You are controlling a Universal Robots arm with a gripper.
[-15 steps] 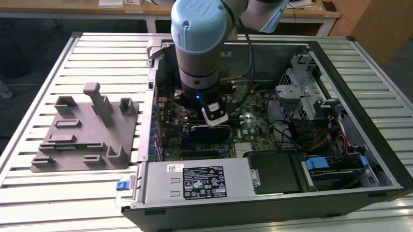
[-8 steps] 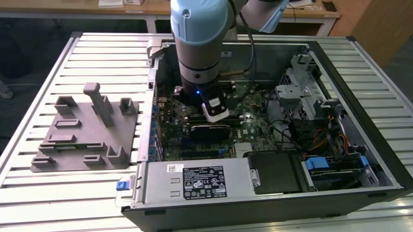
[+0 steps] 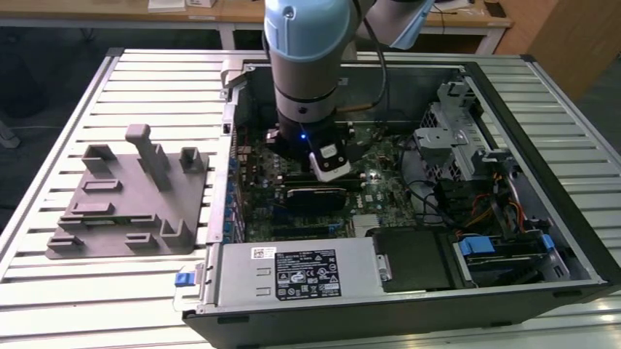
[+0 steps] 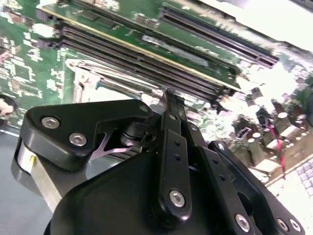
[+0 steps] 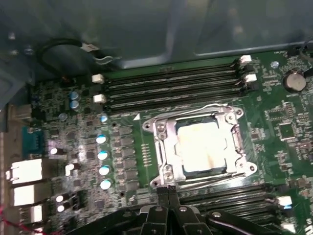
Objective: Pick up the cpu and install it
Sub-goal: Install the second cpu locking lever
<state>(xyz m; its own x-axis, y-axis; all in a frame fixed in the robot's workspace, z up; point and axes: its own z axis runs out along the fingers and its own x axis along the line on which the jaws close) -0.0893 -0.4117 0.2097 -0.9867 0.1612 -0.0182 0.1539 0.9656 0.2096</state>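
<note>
Claw: the claw [image 5: 167, 192] is hanging over the motherboard [image 5: 73, 147] inside the open case [image 3: 543, 94], fingers closed together, gripping nothing.
Cpu: the cpu [image 5: 203, 145] is sitting in the socket [image 5: 164, 142], just beyond the fingertips.
Labels: a white label is showing on the power supply [image 3: 291, 273]; its print is too small to read.
Surroundings: memory slots [image 5: 171, 85] are flanking the socket; a grey holder [image 3: 131, 200] is lying on the worktop [image 3: 58, 291] at the exterior view's left.
</note>
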